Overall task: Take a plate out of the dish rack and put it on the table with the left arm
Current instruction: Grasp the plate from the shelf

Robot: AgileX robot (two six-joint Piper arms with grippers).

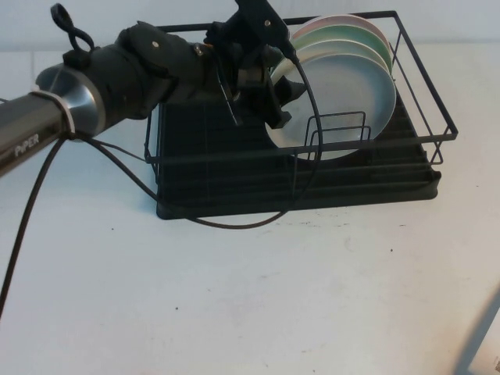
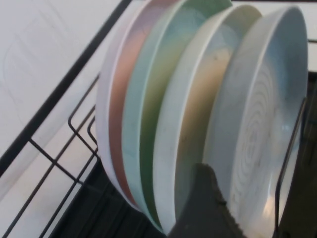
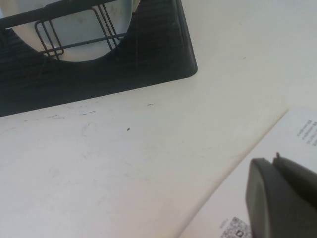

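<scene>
Inside wire dish rack: glossy round plate

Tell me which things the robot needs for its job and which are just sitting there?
Needed: grey plate at the front of the stack, dish rack, table, left gripper reaching over the rack at the plates.
Just there: cream plate, green plate, pink plate, printed paper, right gripper parked.

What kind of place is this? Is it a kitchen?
Probably a robot test bench set up like a kitchen. A black dish rack holding the grey plate sits on a plain white table. The left gripper reaches the plates; the right gripper waits over a printed sheet.
</scene>
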